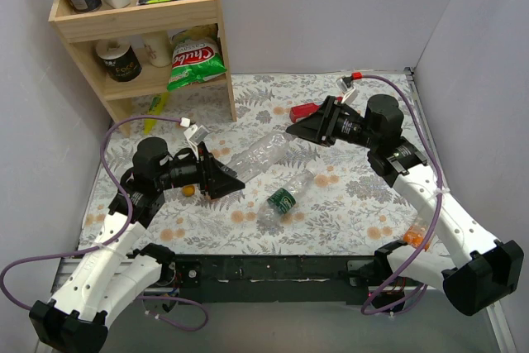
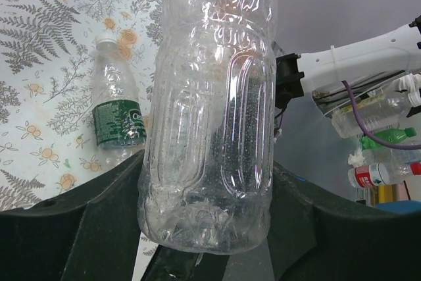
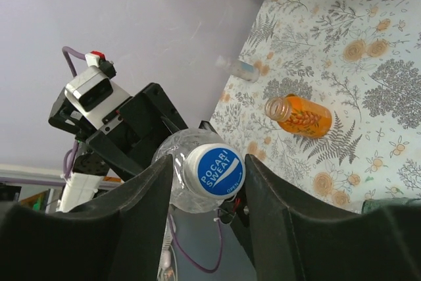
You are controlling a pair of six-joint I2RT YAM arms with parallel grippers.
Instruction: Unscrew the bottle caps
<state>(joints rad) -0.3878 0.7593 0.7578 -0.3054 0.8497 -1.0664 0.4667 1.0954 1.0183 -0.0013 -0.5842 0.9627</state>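
Your left hand (image 1: pixel 225 178) has the clear bottle (image 1: pixel 263 153) by its base. The wrist view shows the ribbed bottom end wedged between the two dark fingers (image 2: pixel 79 235), with plastic against both. So that hand is clamped partway in, with a firm hold on the bottle. The bottle is up off the counter (image 1: pixel 273 93) and slants across the middle of it, base toward your left arm and neck toward your right.

Your right hand (image 1: pixel 299 131) is at the neck end. Its wrist camera looks straight at the cap (image 3: pixel 214 170), a white one with a blue printed top, which sits squarely between the two fingers (image 3: pixel 138 222). The finger on the right of that view looks to be against the cap's edge. On the other side a sliver of the bottle's shoulder shows beside the cap. From these views you can't tell whether that hand has actually pinched the cap or only brackets it.

On the counter, the green-labelled bottle (image 1: pixel 283 198) lies on its side just in front of the held bottle, and nothing touches it. The right wrist view also shows an orange bottle (image 3: pixel 301 116) standing upright on the floral surface, well apart from both hands. The wooden shelf (image 1: pixel 140 18) stands at the far left corner.
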